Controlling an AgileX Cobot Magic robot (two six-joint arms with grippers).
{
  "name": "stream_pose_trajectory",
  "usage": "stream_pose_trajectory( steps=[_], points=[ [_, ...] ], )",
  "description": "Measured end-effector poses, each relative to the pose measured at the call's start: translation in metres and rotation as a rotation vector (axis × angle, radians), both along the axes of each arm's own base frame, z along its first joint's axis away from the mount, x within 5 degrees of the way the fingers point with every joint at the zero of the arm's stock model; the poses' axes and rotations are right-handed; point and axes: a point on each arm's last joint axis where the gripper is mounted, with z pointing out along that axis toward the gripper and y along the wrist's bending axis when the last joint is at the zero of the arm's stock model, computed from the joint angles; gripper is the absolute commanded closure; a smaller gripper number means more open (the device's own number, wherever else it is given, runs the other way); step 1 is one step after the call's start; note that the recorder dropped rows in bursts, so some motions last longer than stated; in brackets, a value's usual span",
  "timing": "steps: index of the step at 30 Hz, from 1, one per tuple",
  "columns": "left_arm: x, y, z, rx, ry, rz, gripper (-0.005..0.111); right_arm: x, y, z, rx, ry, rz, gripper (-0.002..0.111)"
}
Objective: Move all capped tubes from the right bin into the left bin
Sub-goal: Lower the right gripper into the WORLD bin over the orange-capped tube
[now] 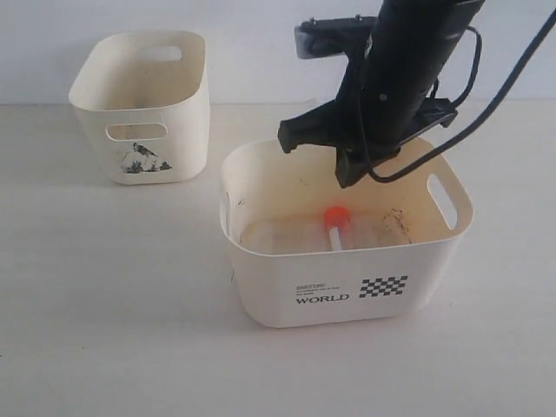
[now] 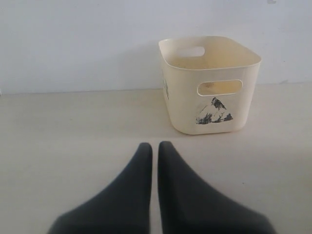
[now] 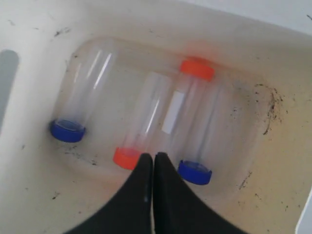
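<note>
- Nearest you in the exterior view, the right bin (image 1: 261, 287), marked "WORLD", sits on the table (image 1: 104, 330).
- On its stained floor lie two orange-capped tubes: a plain tube (image 3: 144, 119) and a labelled tube (image 3: 178, 109), side by side. The labelled one's cap points to twelve o'clock.
- Two blue-capped tubes (image 3: 83, 92) (image 3: 207, 131) lie outside that pair.
- Your right gripper (image 3: 153, 156) hangs over the tubes, jaws pressed together, gripping nothing.
- Your left gripper (image 2: 155, 145) hovers over bare table, jaws nearly touching, empty.
- Farthest, the left bin (image 1: 178, 95) stands at ten o'clock from the right bin, well apart.
</note>
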Motion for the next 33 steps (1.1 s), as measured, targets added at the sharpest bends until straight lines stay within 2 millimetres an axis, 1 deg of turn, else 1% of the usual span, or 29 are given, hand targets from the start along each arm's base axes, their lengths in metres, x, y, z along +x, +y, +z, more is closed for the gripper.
stream_pose_trajectory(
  steps=[7, 9, 10, 13, 14, 15, 16, 18, 20, 23, 26, 31, 33],
  points=[
    [0.0, 0.0, 0.0, 0.0, 0.0, 0.0, 0.102, 0.009, 0.002, -0.029, -0.06, 0.066, 0.004, 0.108],
    [0.0, 0.0, 0.0, 0.0, 0.0, 0.0, 0.102, 0.01, 0.002, -0.033, -0.067, 0.079, 0.001, 0.103],
    [0.0, 0.0, 0.0, 0.0, 0.0, 0.0, 0.102, 0.011, 0.003, -0.034, -0.068, 0.082, -0.002, 0.099],
    [0.0, 0.0, 0.0, 0.0, 0.0, 0.0, 0.102, 0.011, 0.003, -0.035, -0.064, 0.078, -0.009, 0.074],
    [0.0, 0.0, 0.0, 0.0, 0.0, 0.0, 0.102, 0.011, 0.003, -0.035, -0.062, 0.077, -0.01, 0.061],
    [0.0, 0.0, 0.0, 0.0, 0.0, 0.0, 0.102, 0.011, 0.004, -0.036, -0.054, 0.084, -0.017, 0.053],
    [0.0, 0.0, 0.0, 0.0, 0.0, 0.0, 0.102, 0.011, 0.004, -0.036, -0.051, 0.088, -0.024, 0.048],
    [0.0, 0.0, 0.0, 0.0, 0.0, 0.0, 0.102, 0.012, 0.005, -0.04, -0.039, 0.104, -0.064, 0.049],
    [0.0, 0.0, 0.0, 0.0, 0.0, 0.0, 0.102, 0.013, 0.006, -0.045, -0.031, 0.124, -0.111, 0.054],
    [0.0, 0.0, 0.0, 0.0, 0.0, 0.0, 0.102, 0.016, 0.009, -0.058, -0.03, 0.166, -0.16, 0.062],
    [0.0, 0.0, 0.0, 0.0, 0.0, 0.0, 0.102, 0.019, 0.011, -0.067, -0.031, 0.185, -0.175, 0.062],
    [0.0, 0.0, 0.0, 0.0, 0.0, 0.0, 0.102, 0.029, 0.015, -0.061, -0.006, 0.135, -0.181, 0.062],
    [0.0, 0.0, 0.0, 0.0, 0.0, 0.0, 0.102, 0.033, 0.015, -0.062, -0.008, 0.126, -0.182, 0.062]
  ],
)
